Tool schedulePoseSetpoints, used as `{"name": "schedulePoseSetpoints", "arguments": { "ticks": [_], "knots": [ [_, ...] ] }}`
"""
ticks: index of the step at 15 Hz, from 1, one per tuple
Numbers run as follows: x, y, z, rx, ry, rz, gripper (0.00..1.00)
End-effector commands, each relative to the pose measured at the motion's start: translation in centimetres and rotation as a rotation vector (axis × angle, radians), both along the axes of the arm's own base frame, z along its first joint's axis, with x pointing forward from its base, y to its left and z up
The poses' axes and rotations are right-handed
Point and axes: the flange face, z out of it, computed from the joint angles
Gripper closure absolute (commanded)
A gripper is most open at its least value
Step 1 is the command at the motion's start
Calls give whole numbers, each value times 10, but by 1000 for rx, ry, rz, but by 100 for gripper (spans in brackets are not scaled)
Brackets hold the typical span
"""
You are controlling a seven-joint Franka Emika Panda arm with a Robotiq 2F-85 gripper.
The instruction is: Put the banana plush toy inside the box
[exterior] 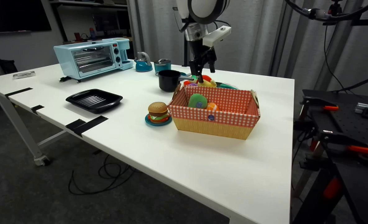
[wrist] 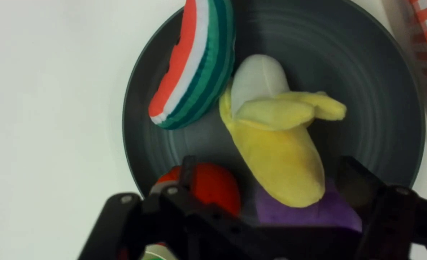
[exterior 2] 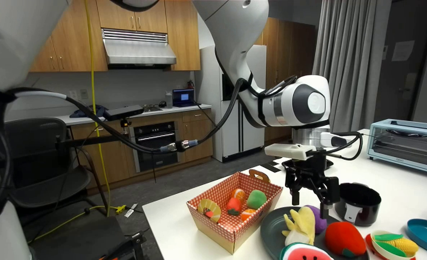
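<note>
The banana plush toy lies on a dark round plate, pale yellow with a whitish tip and open peel flaps. Its lower end rests over a purple plush. It also shows in both exterior views. My gripper is open and empty above the plate. In the wrist view its fingers are spread wide, with the banana's lower end seen between them. The checkered box stands upright beside the plate and also shows in an exterior view. It holds a green plush, a strawberry and orange pieces.
A watermelon plush and a red plush share the plate. A black pot stands close to the gripper. A burger toy, a black tray and a blue toaster oven are also on the table.
</note>
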Motion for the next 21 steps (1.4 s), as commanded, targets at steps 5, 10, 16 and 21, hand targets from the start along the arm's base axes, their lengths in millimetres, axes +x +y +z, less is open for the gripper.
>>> {"name": "schedulePoseSetpoints", "arguments": {
  "ticks": [5, 10, 16, 21],
  "knots": [
    [17, 0, -19, 19, -6, 10, 0],
    [18, 10, -32, 46, 5, 8, 0],
    [12, 10, -50, 55, 35, -9, 0],
    [11, 4, -51, 46, 44, -21, 26]
  ]
}}
